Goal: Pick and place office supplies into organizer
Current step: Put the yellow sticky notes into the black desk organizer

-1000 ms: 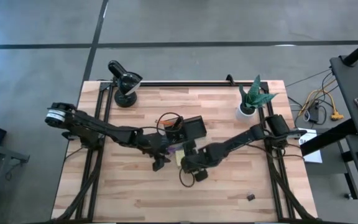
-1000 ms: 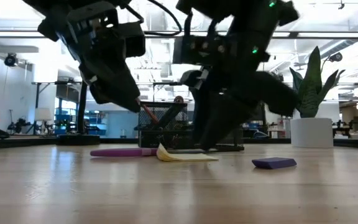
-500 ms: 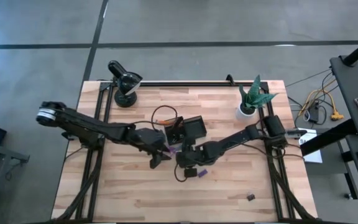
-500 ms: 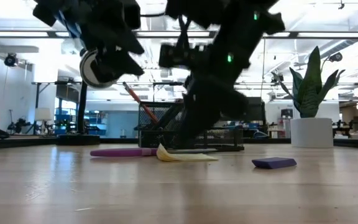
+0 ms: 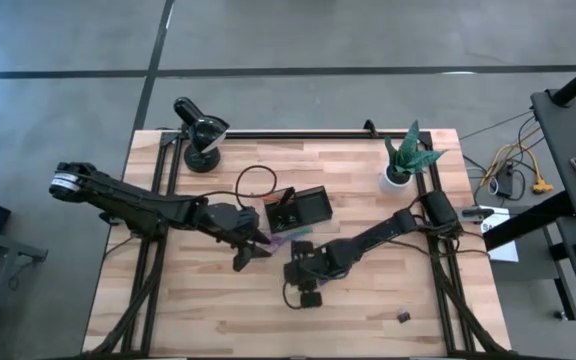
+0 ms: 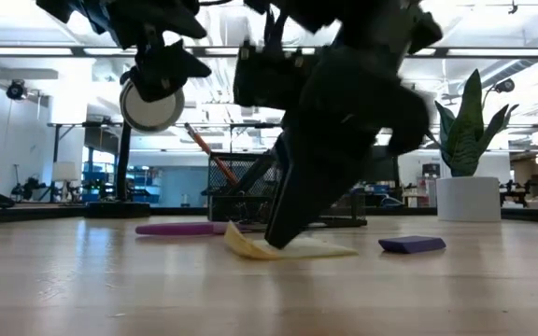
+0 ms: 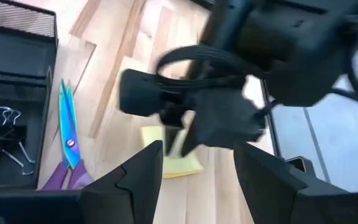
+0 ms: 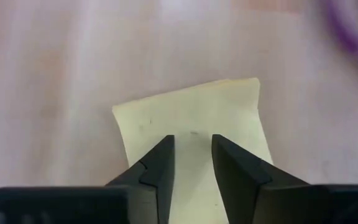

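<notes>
The yellow sticky-note pad (image 8: 191,112) lies on the wooden table just in front of the dark organizer (image 5: 308,208). My right gripper (image 8: 191,155) points steeply down onto the pad (image 6: 316,248), its fingers a narrow gap apart. Purple-handled scissors (image 7: 67,146) lie flat beside the organizer, to the left of the pad. My left gripper (image 7: 197,168) hangs open above the table to the left of the scissors, with nothing between its fingers. A pencil (image 6: 199,142) stands slanted in the organizer, and wire clips (image 7: 5,127) lie in one compartment. My right gripper has its two fingertips (image 8: 160,163) on the pad's top face (image 8: 191,140), slanting down from above. Nothing shows pinched between them. The pad lies on the table, with one edge (image 6: 236,243) curled upward.
A purple block (image 6: 412,245) lies on the table to the right of the pad. A small black clip (image 5: 403,317) sits near the front right corner. The black desk lamp (image 5: 200,130) stands at the far left and the potted plant (image 5: 408,155) at the far right.
My left gripper has risen. My right gripper has rolled, tipped steeper and come down onto the pad toward the near edge. The pad has slid a little toward the near edge.
</notes>
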`<state>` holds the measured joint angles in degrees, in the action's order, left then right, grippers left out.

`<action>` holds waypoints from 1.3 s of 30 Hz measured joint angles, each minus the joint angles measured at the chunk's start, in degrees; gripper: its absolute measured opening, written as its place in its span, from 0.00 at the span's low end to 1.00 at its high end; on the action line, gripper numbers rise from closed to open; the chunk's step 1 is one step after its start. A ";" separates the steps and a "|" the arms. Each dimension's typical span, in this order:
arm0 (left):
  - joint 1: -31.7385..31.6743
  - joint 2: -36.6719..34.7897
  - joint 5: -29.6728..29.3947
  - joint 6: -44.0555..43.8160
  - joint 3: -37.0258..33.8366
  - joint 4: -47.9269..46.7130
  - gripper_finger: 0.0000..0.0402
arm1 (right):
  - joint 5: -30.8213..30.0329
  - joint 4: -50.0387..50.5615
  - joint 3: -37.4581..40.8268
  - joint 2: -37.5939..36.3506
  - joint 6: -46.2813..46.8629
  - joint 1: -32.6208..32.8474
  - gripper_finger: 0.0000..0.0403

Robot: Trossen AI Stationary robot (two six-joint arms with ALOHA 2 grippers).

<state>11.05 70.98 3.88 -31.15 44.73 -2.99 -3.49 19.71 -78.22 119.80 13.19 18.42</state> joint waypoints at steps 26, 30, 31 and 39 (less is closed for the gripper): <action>3.59 19.70 3.53 -10.93 -6.45 17.04 0.45 | -2.52 22.89 -6.58 -2.80 7.62 3.60 0.23; 3.67 22.41 3.42 -14.45 -6.01 17.23 0.45 | -2.44 22.68 -6.88 -2.75 9.90 3.71 0.22; 3.67 22.88 3.15 -15.25 -6.01 17.79 0.45 | -2.44 22.47 -7.08 -2.75 9.89 3.73 0.22; 3.58 25.62 3.34 -21.01 -5.53 25.93 0.45 | -2.44 21.27 -6.50 -2.57 9.83 3.93 0.25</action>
<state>14.63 96.60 7.22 -52.16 39.21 22.94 -5.93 40.98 -84.72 117.23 23.02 22.35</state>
